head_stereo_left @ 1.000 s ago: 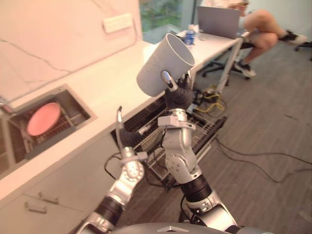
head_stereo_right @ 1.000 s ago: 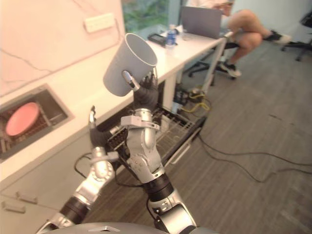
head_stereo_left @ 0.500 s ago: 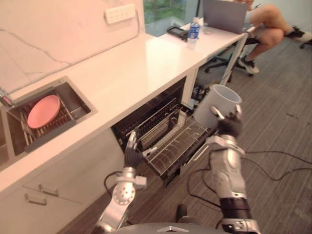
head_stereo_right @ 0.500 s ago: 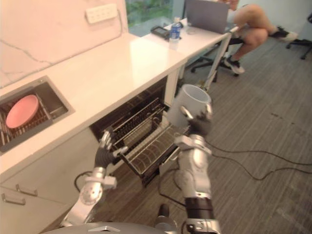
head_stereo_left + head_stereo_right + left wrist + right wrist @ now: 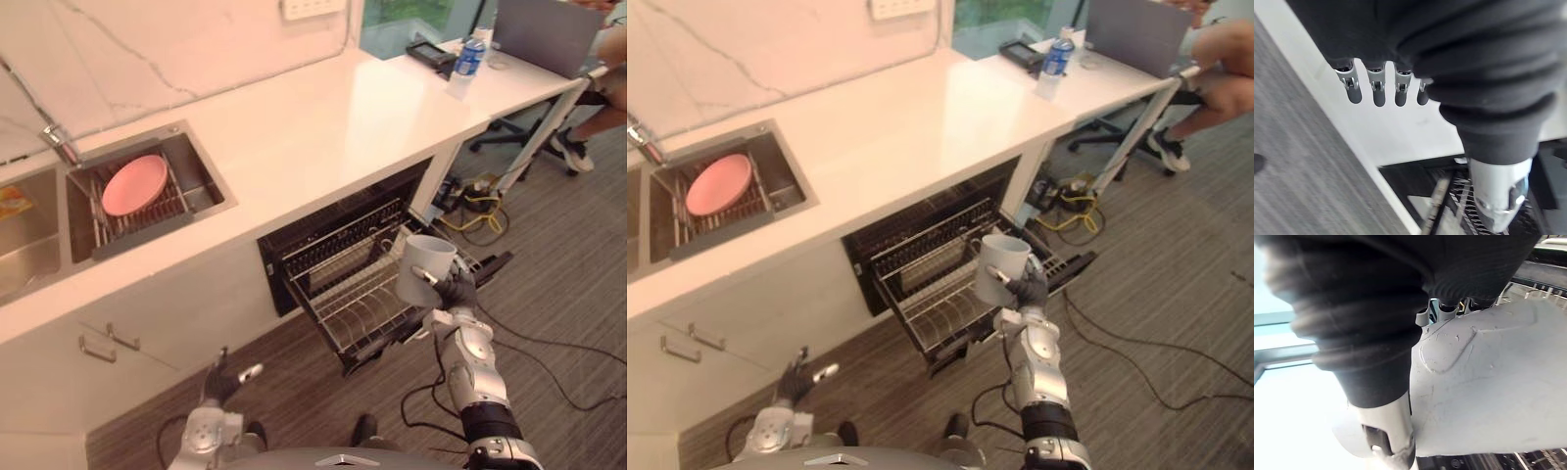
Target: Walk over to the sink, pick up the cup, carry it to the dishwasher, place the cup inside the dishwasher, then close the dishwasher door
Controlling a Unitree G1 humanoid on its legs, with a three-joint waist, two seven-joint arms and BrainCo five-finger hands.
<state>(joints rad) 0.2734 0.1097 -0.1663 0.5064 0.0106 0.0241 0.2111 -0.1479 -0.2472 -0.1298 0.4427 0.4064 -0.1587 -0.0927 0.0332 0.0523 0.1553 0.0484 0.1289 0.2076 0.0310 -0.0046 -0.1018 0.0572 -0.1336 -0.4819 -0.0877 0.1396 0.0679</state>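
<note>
I'm holding the cup (image 5: pixel 423 264) upright in my right hand (image 5: pixel 454 292), fingers and thumb wrapping its side, above the dishwasher rack (image 5: pixel 345 299); my left hand (image 5: pixel 223 380) is hanging, fingers relaxed.

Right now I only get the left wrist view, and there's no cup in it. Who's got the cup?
Observer: The right hand has it, fingers curled round the cup.
Operator: Is it put away yet?
Observer: No. It is held upright, mouth up, by the pulled-out dishwasher rack, not set in it.
Operator: Any more dishes to wash?
Observer: A pink plate leans in the sink.
</note>
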